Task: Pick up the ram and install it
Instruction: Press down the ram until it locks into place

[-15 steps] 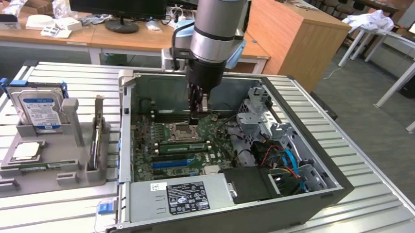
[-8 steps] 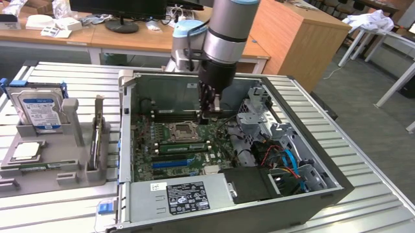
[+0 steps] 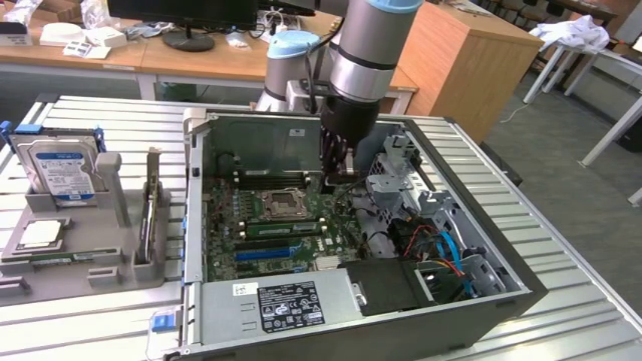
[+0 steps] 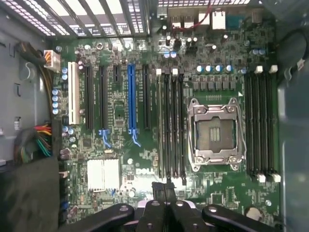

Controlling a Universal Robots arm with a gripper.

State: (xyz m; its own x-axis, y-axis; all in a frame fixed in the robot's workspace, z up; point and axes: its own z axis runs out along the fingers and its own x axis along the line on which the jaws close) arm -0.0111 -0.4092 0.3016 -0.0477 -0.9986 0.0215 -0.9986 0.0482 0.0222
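Note:
A long green ram stick [image 3: 286,227] lies along the black memory slots just in front of the CPU socket [image 3: 282,201] on the motherboard, inside the open computer case. My gripper [image 3: 339,174] hangs over the motherboard's edge on the exterior view's right, past the socket and apart from the ram. In the wrist view the gripper [image 4: 164,187] is shut, its fingertips together with nothing between them, above the end of the slot bank [image 4: 171,125] beside the socket [image 4: 215,135].
The case's metal walls [image 3: 195,150], the drive cage [image 3: 401,177] and the cable bundle [image 3: 441,244] hem in the motherboard. The power supply [image 3: 286,304] fills the case's front. A grey fixture [image 3: 90,248] on the exterior view's left holds a blue-labelled hard drive [image 3: 59,169].

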